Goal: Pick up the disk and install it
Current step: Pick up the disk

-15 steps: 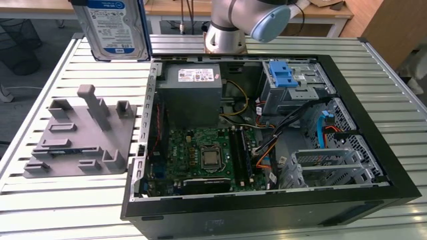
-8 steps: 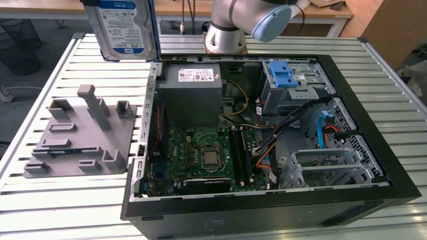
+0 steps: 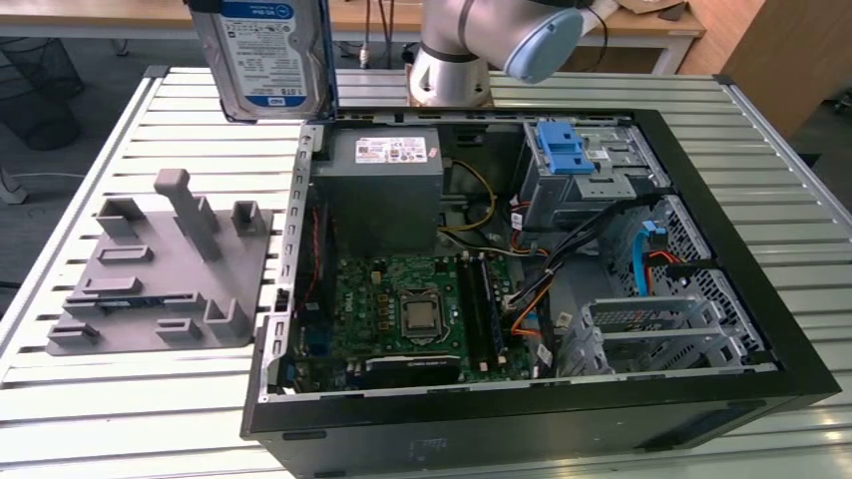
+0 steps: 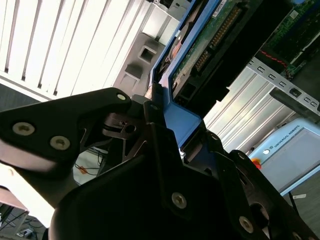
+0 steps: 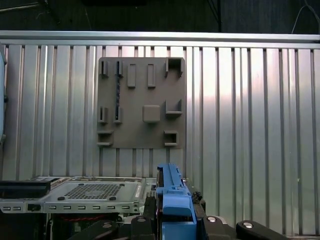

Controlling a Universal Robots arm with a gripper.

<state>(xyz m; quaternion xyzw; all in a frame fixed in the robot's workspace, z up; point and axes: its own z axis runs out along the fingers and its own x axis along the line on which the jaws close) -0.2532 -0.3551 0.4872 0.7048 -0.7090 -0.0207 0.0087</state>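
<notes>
Slatted metal table (image 3: 134, 419), wooden desk (image 3: 80, 12) behind, dark grey floor (image 3: 40, 200).

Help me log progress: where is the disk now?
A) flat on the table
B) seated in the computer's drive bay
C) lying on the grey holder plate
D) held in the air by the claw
D: in the exterior view the disk hangs upright in the air, the claw shut on its blue rail.

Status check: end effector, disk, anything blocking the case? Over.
End effector shut on the disk, by its blue rail. Disk upright, held high off the table, outside the open case. Cables lie inside, near the drive cage.
</notes>
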